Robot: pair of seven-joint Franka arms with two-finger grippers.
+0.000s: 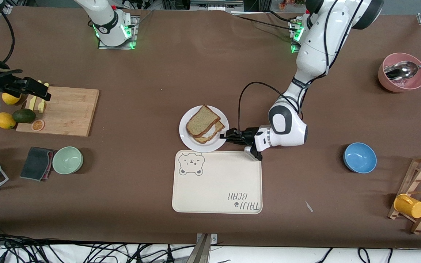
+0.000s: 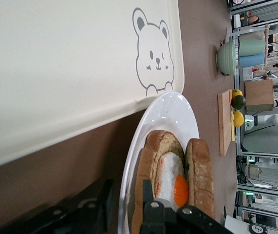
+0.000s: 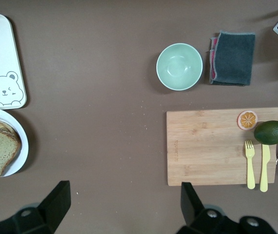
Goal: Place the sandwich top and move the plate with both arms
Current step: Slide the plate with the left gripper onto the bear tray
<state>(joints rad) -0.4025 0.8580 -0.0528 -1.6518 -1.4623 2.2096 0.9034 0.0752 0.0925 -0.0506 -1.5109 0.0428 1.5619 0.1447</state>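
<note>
The left gripper (image 1: 228,136) straddles the rim of the plate (image 1: 188,138) with parted fingers, bread slice (image 1: 202,121) lying crooked atop the egg sandwich, while the right gripper (image 1: 37,92) waits open over the table beside the cutting board (image 1: 69,111).

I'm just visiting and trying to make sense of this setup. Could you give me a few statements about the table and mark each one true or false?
1. The sandwich top lies on the fried-egg slice on the white plate. True.
2. The plate sits on the bear-print tray. False: it rests on the table just beside the tray's edge.
3. The left tool is at the plate's rim. True.
4. The right tool is shut on a fork. False: it is open over the table beside the cutting board, holding nothing.
5. The pink bowl holds a metal spoon. True.
</note>
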